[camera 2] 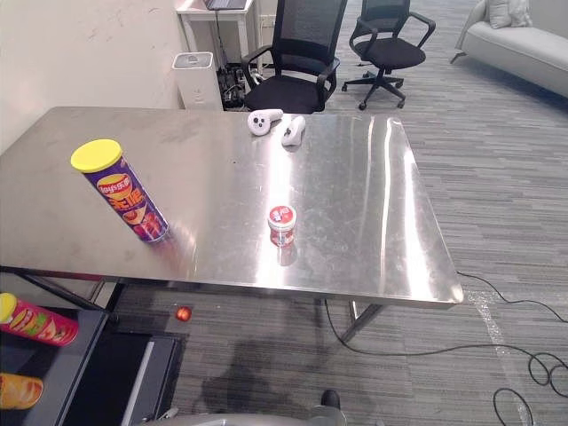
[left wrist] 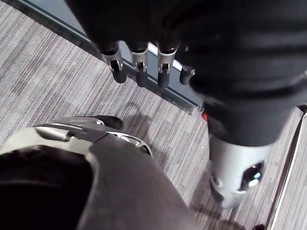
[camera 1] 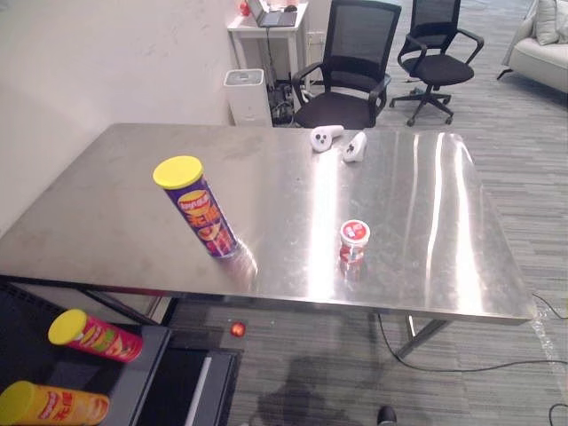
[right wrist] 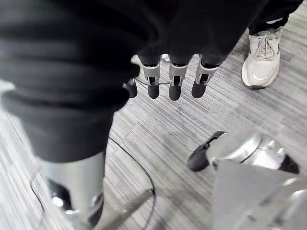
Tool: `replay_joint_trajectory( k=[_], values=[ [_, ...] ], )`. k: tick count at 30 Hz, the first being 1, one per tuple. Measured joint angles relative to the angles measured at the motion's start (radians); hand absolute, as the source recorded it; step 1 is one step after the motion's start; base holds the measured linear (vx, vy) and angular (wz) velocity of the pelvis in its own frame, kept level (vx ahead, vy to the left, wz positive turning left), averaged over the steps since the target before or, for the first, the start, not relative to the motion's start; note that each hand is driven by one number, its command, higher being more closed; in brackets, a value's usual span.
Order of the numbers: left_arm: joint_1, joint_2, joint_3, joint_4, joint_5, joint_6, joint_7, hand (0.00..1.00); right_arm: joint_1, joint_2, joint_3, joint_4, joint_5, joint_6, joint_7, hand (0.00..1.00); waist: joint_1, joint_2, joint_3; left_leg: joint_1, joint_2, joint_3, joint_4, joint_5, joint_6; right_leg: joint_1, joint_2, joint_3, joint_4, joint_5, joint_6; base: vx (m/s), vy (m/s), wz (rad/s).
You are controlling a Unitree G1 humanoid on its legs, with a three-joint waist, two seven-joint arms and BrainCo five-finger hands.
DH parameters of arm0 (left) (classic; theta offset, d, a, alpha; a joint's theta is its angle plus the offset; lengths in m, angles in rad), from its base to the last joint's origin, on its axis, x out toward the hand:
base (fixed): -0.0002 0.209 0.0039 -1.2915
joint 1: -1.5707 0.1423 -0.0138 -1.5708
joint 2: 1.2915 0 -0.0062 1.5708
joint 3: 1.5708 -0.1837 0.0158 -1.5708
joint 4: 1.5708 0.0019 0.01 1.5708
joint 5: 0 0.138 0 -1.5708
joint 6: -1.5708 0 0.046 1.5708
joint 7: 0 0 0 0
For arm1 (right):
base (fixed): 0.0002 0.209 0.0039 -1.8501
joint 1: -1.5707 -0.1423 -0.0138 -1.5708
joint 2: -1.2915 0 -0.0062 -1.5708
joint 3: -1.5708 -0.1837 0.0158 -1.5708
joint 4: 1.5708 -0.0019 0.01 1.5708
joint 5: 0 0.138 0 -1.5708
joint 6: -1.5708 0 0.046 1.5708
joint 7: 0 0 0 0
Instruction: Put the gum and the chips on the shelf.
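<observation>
The left hand [left wrist: 139, 64] is hung over grey striped carpet [left wrist: 53, 81]; its fingers [left wrist: 117, 67] are held straight and slightly apart, and nothing is gripped; a small red object [left wrist: 205, 116] is seen on the carpet just beside that hand. The right hand [right wrist: 175, 79] is likewise hung over the carpet, its fingers [right wrist: 152, 81] straight, apart and empty; a person's white shoe [right wrist: 261, 57] is seen on the carpet beyond the fingertips.

The chips can [camera 1: 200, 209], purple with a yellow lid, and the small red-and-white gum tub [camera 1: 354, 241] are stood well apart on a steel table [camera 1: 417, 195], clear of both hands' fingers; two white controllers [camera 1: 326, 137] are laid near its far edge. A dark shelf [camera 1: 146, 377] is seen beside the table's near corner; a pink can [camera 1: 96, 336] and an orange can [camera 1: 53, 405] are laid on it. Beyond the table, two black office chairs [camera 1: 351, 67], a white desk [camera 1: 266, 31], a white boxy unit [camera 1: 247, 96] and a pale sofa [camera 1: 543, 49] are seen.
</observation>
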Motion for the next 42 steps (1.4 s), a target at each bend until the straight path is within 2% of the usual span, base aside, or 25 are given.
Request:
replay_joint_trajectory(
  k=[3, 7, 12, 13, 18, 19, 21, 23, 26, 29, 31, 37, 42],
  values=[
    [0.006, -0.005, 0.050, 0.000, 0.003, 0.000, 0.000, 0.00, -0.023, -0.023, -0.148, 0.001, 0.059, 0.000, -0.008, 0.00, 0.000, -0.007, -0.007, 0.025, 0.003, 0.016, -0.016, -0.002, -0.002, 0.013, 0.007, 0.001, -0.009, 0.000, 0.000, 0.06, -0.009, -0.16],
    [0.005, -0.012, 0.135, -0.003, 0.003, 0.000, 0.002, 0.00, -0.064, -0.116, -0.358, 0.034, 0.125, -0.001, -0.041, 0.00, -0.005, -0.019, -0.018, 0.031, 0.001, 0.042, -0.024, -0.005, -0.001, 0.004, 0.009, 0.007, -0.007, 0.000, 0.000, 0.03, -0.005, -0.13],
    [0.008, -0.020, 0.171, -0.004, 0.003, 0.000, 0.007, 0.00, -0.105, -0.214, -0.470, 0.030, 0.146, -0.014, -0.107, 0.00, -0.009, -0.009, -0.043, 0.042, 0.001, 0.066, -0.034, -0.008, -0.002, -0.003, 0.012, 0.030, -0.006, 0.000, 0.000, -0.01, -0.021, -0.15],
    [0.009, -0.030, 0.186, -0.011, 0.003, 0.000, 0.009, 0.00, -0.119, -0.240, -0.471, 0.029, 0.145, -0.028, -0.131, 0.00, -0.021, -0.002, -0.054, 0.042, 0.001, 0.066, -0.034, -0.009, -0.002, -0.003, 0.012, 0.030, -0.006, 0.000, 0.000, 0.00, 0.000, 0.00],
    [0.018, -0.036, 0.183, -0.011, 0.003, 0.000, 0.017, 0.00, -0.161, -0.272, -0.415, -0.046, 0.142, -0.035, -0.203, 0.00, -0.034, 0.010, -0.080, 0.042, 0.002, 0.067, -0.034, -0.009, -0.002, -0.003, 0.013, 0.031, -0.006, 0.000, 0.000, -0.03, -0.039, -0.02],
    [0.019, -0.036, 0.181, -0.011, 0.003, 0.000, 0.025, 0.00, -0.164, -0.270, -0.371, -0.105, 0.131, -0.033, -0.232, 0.00, -0.033, 0.015, -0.083, 0.042, 0.002, 0.069, -0.034, -0.009, -0.003, -0.002, 0.013, 0.033, -0.005, 0.001, 0.001, -0.05, -0.037, -0.07],
    [0.028, -0.038, 0.165, -0.024, 0.002, 0.000, 0.034, 0.00, -0.139, -0.217, -0.266, -0.362, 0.099, -0.029, -0.287, 0.00, -0.033, 0.022, -0.087, 0.044, 0.004, 0.070, -0.032, -0.009, -0.003, -0.006, 0.012, 0.036, -0.006, 0.001, 0.002, -0.04, -0.039, -0.07],
    [0.050, -0.052, 0.146, -0.061, 0.001, -0.001, 0.043, 0.00, -0.102, -0.199, -0.169, -0.637, -0.020, -0.033, -0.337, 0.00, -0.032, 0.023, -0.091, 0.051, 0.008, 0.070, -0.030, -0.009, -0.004, -0.006, 0.015, 0.036, -0.004, 0.001, 0.002, -0.03, -0.041, -0.01],
    [0.071, -0.054, 0.112, -0.072, 0.001, 0.000, 0.042, 0.00, -0.128, -0.191, -0.131, -0.732, -0.090, -0.044, -0.382, 0.00, -0.028, 0.008, -0.101, 0.050, 0.018, 0.070, -0.031, -0.006, -0.009, -0.007, 0.025, 0.034, -0.006, 0.001, 0.002, -0.03, -0.054, -0.01],
    [0.084, -0.055, 0.102, -0.081, 0.001, 0.000, 0.043, 0.00, -0.132, -0.169, -0.088, -0.779, -0.179, -0.038, -0.389, 0.00, -0.026, 0.006, -0.107, 0.050, 0.024, 0.072, -0.032, -0.006, -0.013, -0.008, 0.032, 0.034, -0.008, 0.002, 0.001, -0.01, -0.050, -0.01],
    [0.087, -0.056, 0.084, -0.081, 0.003, 0.000, 0.043, 0.00, -0.134, -0.167, -0.065, -0.819, -0.247, -0.034, -0.389, 0.00, -0.023, 0.018, -0.113, 0.050, 0.024, 0.072, -0.033, -0.007, -0.014, -0.008, 0.032, 0.033, -0.010, 0.002, 0.001, 0.00, -0.016, 0.00],
    [0.098, -0.065, 0.084, -0.103, 0.003, 0.000, 0.043, 0.00, -0.131, -0.168, -0.004, -0.956, -0.302, -0.034, -0.384, 0.00, -0.027, 0.022, -0.115, 0.049, 0.027, 0.072, -0.033, -0.007, -0.016, -0.007, 0.035, 0.031, -0.013, 0.002, 0.001, -0.01, -0.011, 0.00],
    [0.107, -0.066, 0.076, -0.126, 0.005, 0.000, 0.043, 0.00, -0.105, -0.170, 0.100, -1.119, -0.339, -0.048, -0.309, 0.00, -0.024, 0.018, -0.113, 0.048, 0.027, 0.068, -0.032, -0.007, -0.015, -0.006, 0.034, 0.025, -0.013, 0.003, 0.002, -0.01, -0.018, 0.02]
  ],
)
